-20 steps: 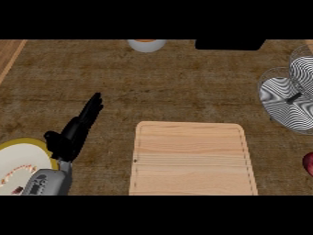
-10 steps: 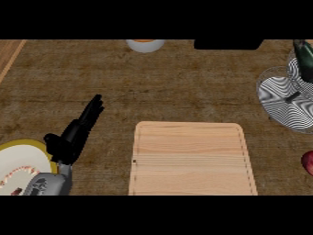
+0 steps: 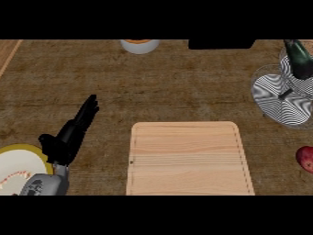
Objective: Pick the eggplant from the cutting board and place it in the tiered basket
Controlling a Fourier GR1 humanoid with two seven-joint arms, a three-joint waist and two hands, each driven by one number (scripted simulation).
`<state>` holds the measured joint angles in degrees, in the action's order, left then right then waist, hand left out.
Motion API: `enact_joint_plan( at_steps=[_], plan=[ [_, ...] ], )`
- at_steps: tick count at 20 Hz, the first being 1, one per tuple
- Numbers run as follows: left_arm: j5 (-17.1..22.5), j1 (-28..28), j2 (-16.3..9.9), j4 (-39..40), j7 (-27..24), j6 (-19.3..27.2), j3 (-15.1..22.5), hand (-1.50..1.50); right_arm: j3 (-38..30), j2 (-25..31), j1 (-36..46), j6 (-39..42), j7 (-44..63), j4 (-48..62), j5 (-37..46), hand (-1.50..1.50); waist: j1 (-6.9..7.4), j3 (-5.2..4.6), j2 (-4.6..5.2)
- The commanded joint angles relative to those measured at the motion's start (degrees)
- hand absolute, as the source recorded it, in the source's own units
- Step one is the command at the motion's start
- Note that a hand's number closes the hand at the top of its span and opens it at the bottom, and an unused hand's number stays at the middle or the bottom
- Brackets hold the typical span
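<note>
- The eggplant point(image 3: 299, 57), dark and long with a greenish cap at its far end, was no longer on the cutting board; it showed over the upper tier of the tiered basket point(image 3: 281, 95), near the counter's far-right corner.
- Whether it lay settled on that tier or only hung above it could not be told from the head view; it stood tilted, cap toward the far edge.
- The cutting board point(image 3: 189, 158) sat at the middle of the counter's near edge, its top bare wood with nothing on it.
- So the pick looked done, and the placing looked done or very nearly so; what was left, at most, was the eggplant coming to rest in the basket.
- The right hand showed nowhere in the view, and nothing could be seen holding the eggplant.
- The left hand point(image 3: 70, 133) rested toward the counter's near-left corner, fingers straight and together, pointing at the far edge, holding nothing.
- Just beside that hand, at the near-left corner, lay a yellow-rimmed plate point(image 3: 3, 167).
- A red apple point(image 3: 312, 159) sat at the right edge, apart from both basket and board.
- At the far edge stood a pale bowl point(image 3: 140, 45) and a black block point(image 3: 221, 43), both well clear of the action.
</note>
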<state>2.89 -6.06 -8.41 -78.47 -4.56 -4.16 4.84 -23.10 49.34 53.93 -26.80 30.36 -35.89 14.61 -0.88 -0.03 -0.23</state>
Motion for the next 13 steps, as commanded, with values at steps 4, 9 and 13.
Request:
enact_joint_plan(
  at_steps=[4, 9, 13],
  plan=[
    [0.0, 1.8, 0.4, -0.5, -0.2, 1.0, -0.7, 0.0, -11.7, 7.1, -14.4, -0.7, -8.1, -9.2, -8.3, -1.5, -2.38, 0.14, -0.54],
    [0.9, 2.7, -1.1, -1.3, -0.4, 0.0, -2.4, 0.0, -20.2, 6.8, -28.9, 4.6, -7.9, -20.5, -15.2, -1.5, -3.17, 0.03, -0.85],
    [0.7, 2.1, 0.1, 0.2, -0.9, 0.7, -2.3, 0.0, -30.1, 9.0, -40.9, 16.1, -11.2, -21.0, -21.5, -1.5, -3.8, 0.07, -0.64]
  ],
)
